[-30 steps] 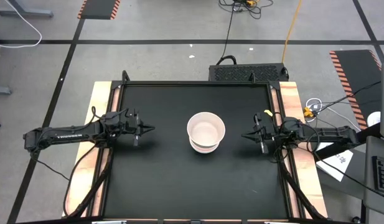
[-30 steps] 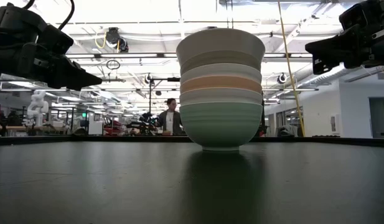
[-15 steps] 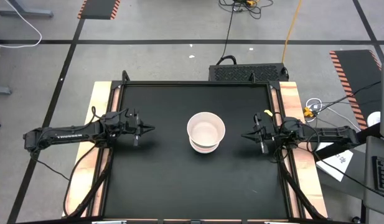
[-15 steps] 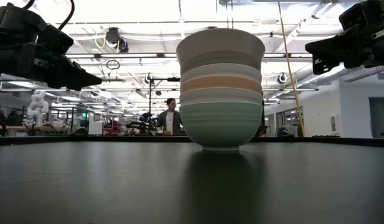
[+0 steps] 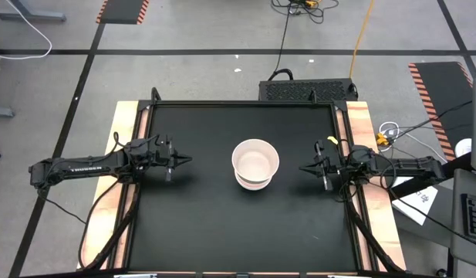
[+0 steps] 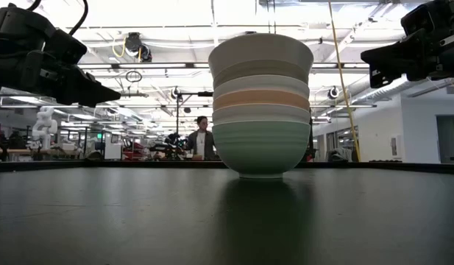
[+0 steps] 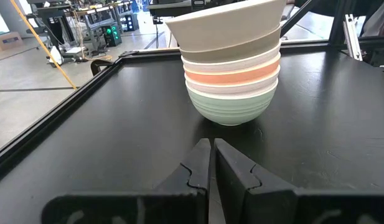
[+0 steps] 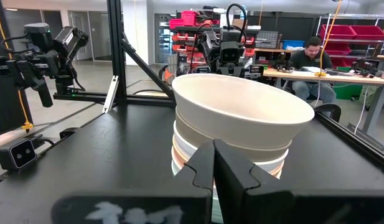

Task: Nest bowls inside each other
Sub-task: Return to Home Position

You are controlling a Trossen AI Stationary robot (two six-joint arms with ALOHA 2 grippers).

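The bowls (image 5: 255, 164) stand nested in one stack at the centre of the table (image 5: 191, 224), mint green lowest, cream on top. The left arm (image 5: 91, 164) waits at its 9 o'clock, the right arm (image 5: 392, 165) at 3 o'clock. The left jaws and right jaws are both closed, empty, well apart from the stack. Homing well likely means drawing outward and raised, never sweeping toward that tall stack

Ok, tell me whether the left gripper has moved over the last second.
No. In the high view, the left gripper keeps the same gap from the bowl stack.
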